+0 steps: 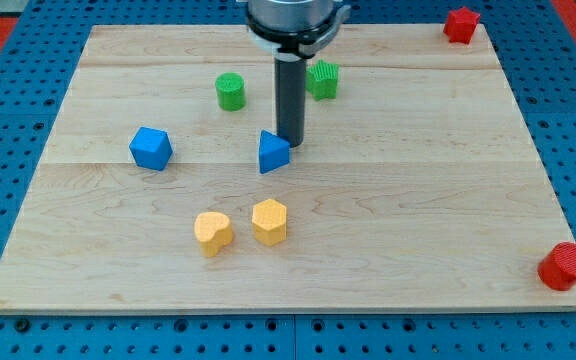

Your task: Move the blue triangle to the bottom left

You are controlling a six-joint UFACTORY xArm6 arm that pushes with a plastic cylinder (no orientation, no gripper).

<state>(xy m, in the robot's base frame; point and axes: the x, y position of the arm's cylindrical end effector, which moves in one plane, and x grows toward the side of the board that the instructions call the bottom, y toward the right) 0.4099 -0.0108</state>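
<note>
My tip [290, 143], a bare rod that grasps nothing, touches the upper right edge of the small blue plastic triangle block [273, 152] at the wooden board's [448, 200] centre. Risk: pushing down-left, triangle could strike the yellow heart block [213, 232] or yellow hexagonal block [269, 221].

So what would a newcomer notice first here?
The dark rod dropping from the view's top centre, my tip right against the blue triangle at its upper right. Then the two red blocks out at the board's right corners, top and bottom.
</note>
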